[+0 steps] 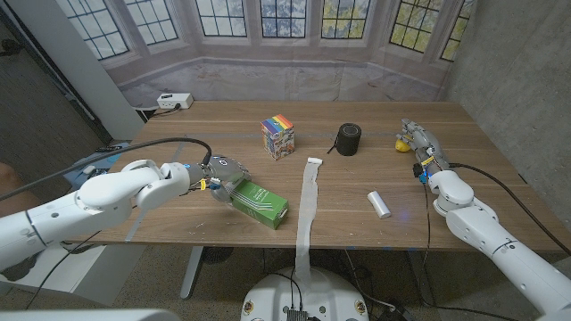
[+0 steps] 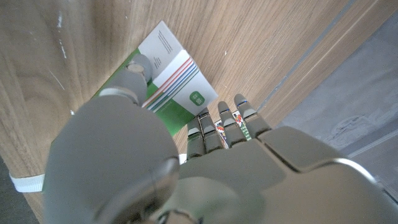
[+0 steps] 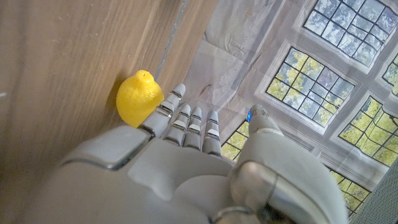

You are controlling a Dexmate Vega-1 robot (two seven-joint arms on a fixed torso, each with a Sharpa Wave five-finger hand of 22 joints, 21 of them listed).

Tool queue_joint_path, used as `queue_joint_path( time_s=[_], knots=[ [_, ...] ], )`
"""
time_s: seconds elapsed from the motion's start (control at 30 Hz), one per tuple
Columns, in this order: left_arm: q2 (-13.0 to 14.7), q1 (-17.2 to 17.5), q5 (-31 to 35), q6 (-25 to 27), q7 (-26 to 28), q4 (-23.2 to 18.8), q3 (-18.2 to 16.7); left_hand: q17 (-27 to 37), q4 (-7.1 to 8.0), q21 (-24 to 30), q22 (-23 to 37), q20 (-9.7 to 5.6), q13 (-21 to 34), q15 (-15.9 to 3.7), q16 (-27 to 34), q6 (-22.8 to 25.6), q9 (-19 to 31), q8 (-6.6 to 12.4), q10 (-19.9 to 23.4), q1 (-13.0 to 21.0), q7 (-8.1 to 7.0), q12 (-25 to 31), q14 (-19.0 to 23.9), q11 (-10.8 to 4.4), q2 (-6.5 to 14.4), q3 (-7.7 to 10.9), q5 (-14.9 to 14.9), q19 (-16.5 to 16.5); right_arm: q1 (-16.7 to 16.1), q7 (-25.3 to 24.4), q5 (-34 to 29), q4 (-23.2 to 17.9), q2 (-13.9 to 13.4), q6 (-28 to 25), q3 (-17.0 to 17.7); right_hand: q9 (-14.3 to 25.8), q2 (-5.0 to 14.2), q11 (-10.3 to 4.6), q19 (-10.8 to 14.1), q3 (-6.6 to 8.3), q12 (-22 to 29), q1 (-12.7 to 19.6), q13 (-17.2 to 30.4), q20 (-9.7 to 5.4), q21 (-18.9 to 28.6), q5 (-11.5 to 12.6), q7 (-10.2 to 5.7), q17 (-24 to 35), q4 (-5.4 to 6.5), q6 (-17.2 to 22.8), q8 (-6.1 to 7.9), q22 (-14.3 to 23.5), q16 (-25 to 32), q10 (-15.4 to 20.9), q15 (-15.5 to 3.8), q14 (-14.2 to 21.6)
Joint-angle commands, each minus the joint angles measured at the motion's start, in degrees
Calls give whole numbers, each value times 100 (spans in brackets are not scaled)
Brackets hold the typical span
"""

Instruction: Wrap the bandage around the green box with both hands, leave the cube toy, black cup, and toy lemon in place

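Left hand [image 1: 221, 174], at about 8 o'clock on the wooden table [image 1: 178, 134], is gripping the far-left end of the green box [image 1: 260, 203]; in the left wrist view the same hand [image 2: 186, 168] is showing its thumb lying on the box's [image 2: 168, 68] white-and-green printed face, with the fingers [image 2: 227, 124] reaching along the box's far edge. The box is lying flat and angled, running from the hand toward 6 o'clock. Just to its right the bandage [image 1: 309, 209], an unrolled white strip, is stretching from mid-table toward 6 o'clock and hanging over the near edge; it is lying apart from the box. A small white roll [image 1: 379, 204] is sitting further right, at about 5 o'clock, well apart from the strip. Right hand [image 1: 419, 143], at 3 o'clock near the table's right side, is holding nothing, its fingers extended and slightly spread; in the right wrist view this hand's [image 3: 186, 162] fingertips [image 3: 177, 93] are reaching beside the toy lemon [image 3: 138, 97], contact not discernible. In the head view the lemon [image 1: 402, 142] is peeking out at the hand's left. The black cup [image 1: 348, 139] is standing at about 1 o'clock, and the cube toy [image 1: 278, 136], rainbow-coloured, is standing at 12 o'clock, both well apart from either hand.
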Motion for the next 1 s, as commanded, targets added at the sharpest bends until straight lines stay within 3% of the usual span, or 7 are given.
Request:
queue_joint_path(
  time_s=[0.03, 0.67, 1.0],
  knots=[
    [25, 5, -100, 19, 14, -21, -77, 36, 16, 42, 14, 12, 51, -21, 19, 72, 34, 69, 61, 14, -58, 56, 66, -9, 87, -14, 11, 46, 68, 27, -60, -106, -49, -114, -56, 5, 37, 9, 15, 10, 24, -12, 12, -47, 16, 32, 20, 4, -37, 15, 5, 23, 17, 11, 2, 3],
    [288, 184, -388, 258, -31, -248, -356, 68, 43, 11, 14, 10, 148, -8, -34, 13, 87, 136, 12, -18, -20, 97, 53, -19, 108, -27, 13, 26, 122, 93, -142, -286, -175, -288, -113, 5, 40, 5, 7, 9, 24, -14, 12, -51, 13, 32, 18, 3, -39, 18, 6, 23, 16, 12, 5, -3],
    [255, 130, -422, 259, -36, -282, -366, 81, 51, 4, 15, 3, 184, -11, -42, 6, 107, 169, 25, -34, -21, 124, 75, -17, 118, -29, 12, 27, 70, 41, -250, -574, -321, -504, -153, 5, 46, -1, 3, 10, 20, -15, 12, -54, 12, 33, 14, 4, -39, 22, 7, 23, 17, 1, 11, -5]
  ],
)
